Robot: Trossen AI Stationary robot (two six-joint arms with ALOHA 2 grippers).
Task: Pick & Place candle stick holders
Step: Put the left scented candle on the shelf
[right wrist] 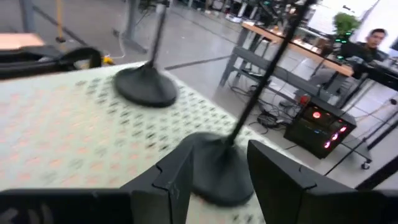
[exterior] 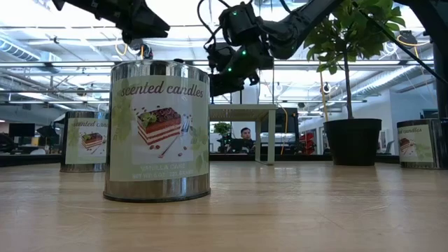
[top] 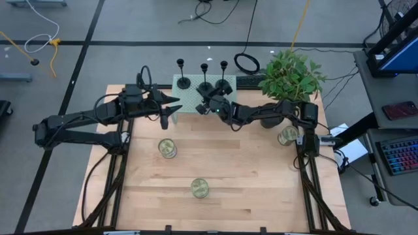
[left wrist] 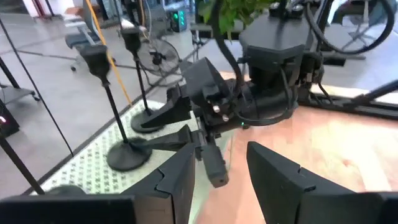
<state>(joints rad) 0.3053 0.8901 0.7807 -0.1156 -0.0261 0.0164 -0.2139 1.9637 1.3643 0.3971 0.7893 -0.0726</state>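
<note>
Reach step: right tool (top: pixel 210 103) released, fingers spread around the nearest candle stick holder (right wrist: pixel 214 168) on the green stand (top: pixel 189 103). Next: descend, clench on stem. Left tool (top: pixel 171 106) released, moving beside the stand.

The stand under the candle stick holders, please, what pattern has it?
Pale stand top with small repeated holes; right wrist view.

Bright overhead light; wrist views blurred

obstacles: candle stick holders (top: pixel 204 85) close-set on stand (top: pixel 189 99), plant pot (top: pixel 271 119) beside | free: bare table (top: pixel 248 176) front beside the candle tins
</note>
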